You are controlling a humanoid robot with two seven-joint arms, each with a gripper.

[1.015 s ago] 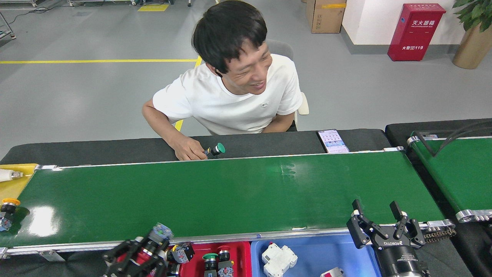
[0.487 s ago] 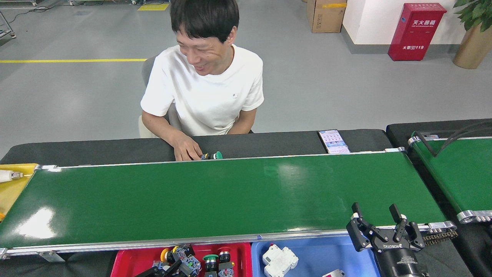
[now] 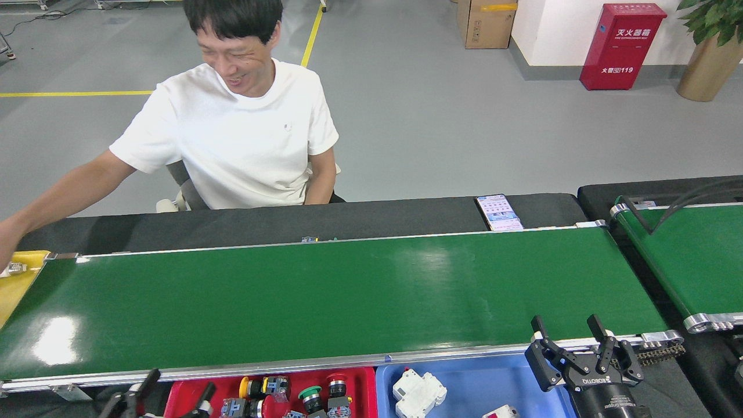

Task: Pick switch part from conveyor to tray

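1. The conveyor (image 3: 325, 302) carries no switch part now; push-button switch parts (image 3: 313, 399) lie in the red tray (image 3: 363, 377) just below its near rail, so that delivery looks done.
2. My left gripper (image 3: 168, 397) hangs over the tray's left end, fingers spread, holding nothing. A second ago it was clamped on a switch part there.
3. My right gripper (image 3: 572, 342) waits open over the blue tray (image 3: 493, 383) beside a white breaker (image 3: 418, 393).
4. The person (image 3: 232, 133) has slid left, arm now reaching toward the yellow bin (image 3: 17, 278).
5. What is left: wait for the next part.
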